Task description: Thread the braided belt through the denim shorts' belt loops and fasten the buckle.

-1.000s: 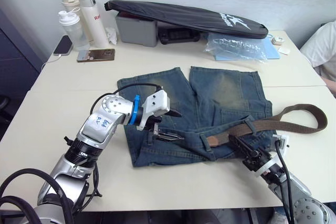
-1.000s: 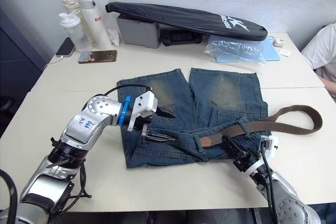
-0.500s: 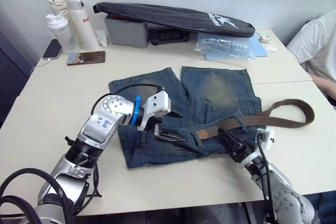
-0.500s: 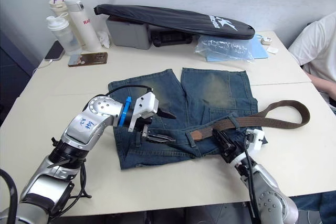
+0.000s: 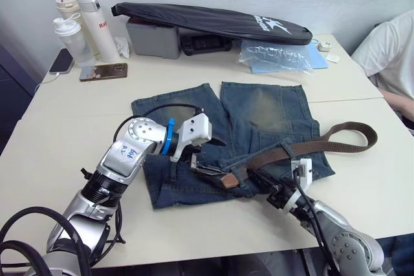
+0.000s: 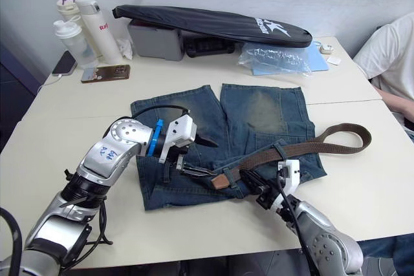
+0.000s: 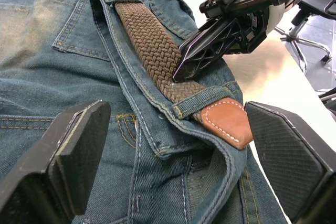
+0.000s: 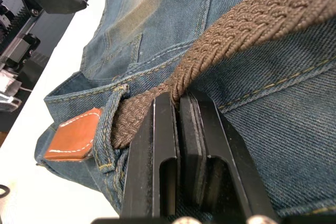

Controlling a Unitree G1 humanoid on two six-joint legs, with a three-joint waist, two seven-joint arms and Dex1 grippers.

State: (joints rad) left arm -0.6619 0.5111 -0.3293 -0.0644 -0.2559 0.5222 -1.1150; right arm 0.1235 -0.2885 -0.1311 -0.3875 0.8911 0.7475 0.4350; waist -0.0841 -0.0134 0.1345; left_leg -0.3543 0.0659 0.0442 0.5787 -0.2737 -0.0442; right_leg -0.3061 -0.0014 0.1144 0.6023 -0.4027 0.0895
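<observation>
The left hand (image 5: 206,157) hovers over the waistband of the denim shorts (image 5: 259,117), its fingers spread wide and holding nothing. The shorts lie flat on the table (image 5: 58,127), legs pointing away from the robot. The braided belt (image 5: 284,150) runs along the waistband, its tan tip (image 7: 227,122) poking out of a belt loop (image 7: 202,102) toward the left hand. The right hand (image 5: 260,183) pinches the strap just behind that loop. The belt's far end curls off to the right.

Both head eyes look down across the bench (image 5: 213,231) from above; each wrist camera sits close over the shorts (image 7: 63,103), sharing the belt (image 8: 236,19).
</observation>
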